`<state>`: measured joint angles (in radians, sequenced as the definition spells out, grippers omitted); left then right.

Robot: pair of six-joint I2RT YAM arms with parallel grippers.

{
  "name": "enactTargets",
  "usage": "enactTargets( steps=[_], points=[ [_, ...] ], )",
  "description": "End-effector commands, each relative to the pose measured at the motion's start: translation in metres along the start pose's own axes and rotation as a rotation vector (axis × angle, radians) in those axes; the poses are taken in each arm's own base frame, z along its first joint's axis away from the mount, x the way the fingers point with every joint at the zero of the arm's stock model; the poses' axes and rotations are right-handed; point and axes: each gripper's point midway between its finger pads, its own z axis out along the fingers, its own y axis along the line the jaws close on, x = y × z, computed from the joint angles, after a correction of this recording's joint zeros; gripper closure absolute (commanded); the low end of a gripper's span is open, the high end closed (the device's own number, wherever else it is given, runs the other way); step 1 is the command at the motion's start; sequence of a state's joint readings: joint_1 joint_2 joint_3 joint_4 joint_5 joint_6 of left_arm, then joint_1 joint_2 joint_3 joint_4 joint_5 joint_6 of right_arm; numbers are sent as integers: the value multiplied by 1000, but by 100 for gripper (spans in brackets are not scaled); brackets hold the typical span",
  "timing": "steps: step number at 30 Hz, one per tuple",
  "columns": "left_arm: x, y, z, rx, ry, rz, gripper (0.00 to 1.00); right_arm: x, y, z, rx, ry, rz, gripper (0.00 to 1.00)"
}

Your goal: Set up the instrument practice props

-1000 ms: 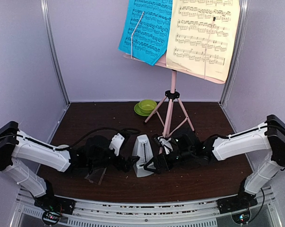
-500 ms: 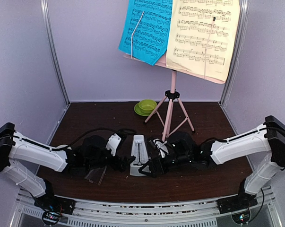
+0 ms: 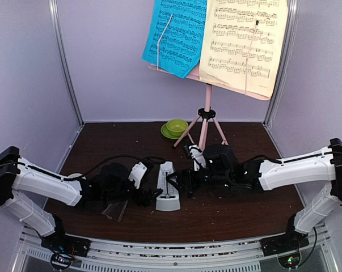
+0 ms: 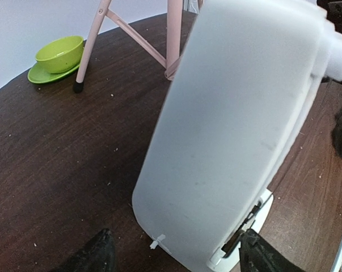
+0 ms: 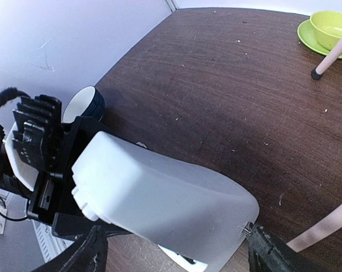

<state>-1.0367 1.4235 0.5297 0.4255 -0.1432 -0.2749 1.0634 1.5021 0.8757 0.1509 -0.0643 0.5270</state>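
Left claw [image 4: 179, 255] is straddling the metronome [image 4: 239, 130] wide, one finger clear, probably to steady it; right claw [image 5: 182, 252] is flanking it too, grip impossible to tell.

The left arm [image 3: 46, 184] and the right arm [image 3: 295, 170] are stretched low and inward, with the wrists turned toward each other. The left gripper [image 4: 179, 255] is held with its jaws parted wide. The right gripper [image 5: 179, 252] is likewise spread wide; whether it is clamped cannot be told.

metronome [image 3: 167, 195] | between left pincer [image 3: 152, 196] and right pincer [image 3: 180, 181] | contact unclear
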Motion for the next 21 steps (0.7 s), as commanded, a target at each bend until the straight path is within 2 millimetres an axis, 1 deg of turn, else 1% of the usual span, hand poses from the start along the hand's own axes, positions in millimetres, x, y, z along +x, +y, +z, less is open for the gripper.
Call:
enactTargets(
  steps=[1, 9, 14, 17, 21],
  points=[
    [-11, -1, 2, 10, -37, -18, 24, -9, 1, 6, 28, -29, 5, 15],
    [-11, -2, 5, 15, -35, -26, 28, -10, 1, 3, 26, -40, -10, 16],
    [-12, -4, 8, 20, -30, -27, 28, -18, 6, 7, 18, -54, 0, 15],
    [-11, -4, 10, 19, -26, -26, 29, -19, 1, 11, 58, -44, -10, 19],
    [-11, -5, 12, 24, -25, -28, 30, -16, -6, 8, 89, -42, -24, 24]
  ],
)
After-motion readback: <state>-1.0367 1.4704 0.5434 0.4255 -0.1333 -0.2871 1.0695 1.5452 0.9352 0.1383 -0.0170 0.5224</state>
